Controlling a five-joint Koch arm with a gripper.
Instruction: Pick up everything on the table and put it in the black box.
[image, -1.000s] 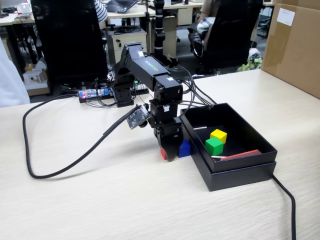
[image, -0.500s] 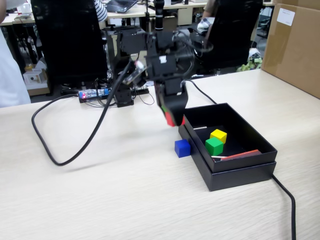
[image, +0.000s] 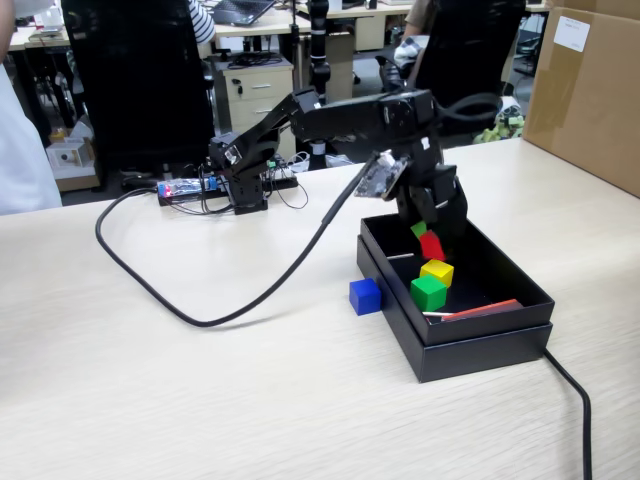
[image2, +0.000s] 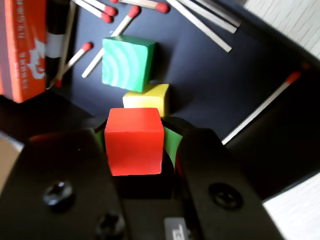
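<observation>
I had the black gripper (image2: 135, 150) clenched on the small red wooden cube (image2: 134, 141), hanging over the shallow matte black cardboard box (image: 480, 345), just above the yellow cube (image2: 148, 98) and the green cube (image2: 127, 62) on its floor. Matchsticks (image2: 116, 33) lay scattered around them. To do this well, I judged I should lower a little and let go beside the yellow cube, not onto it, so nothing bounced out. The small blue cube (image: 365, 295) waited on the beige wood-grain table (image: 200, 400), just beside the box's wall.
</observation>
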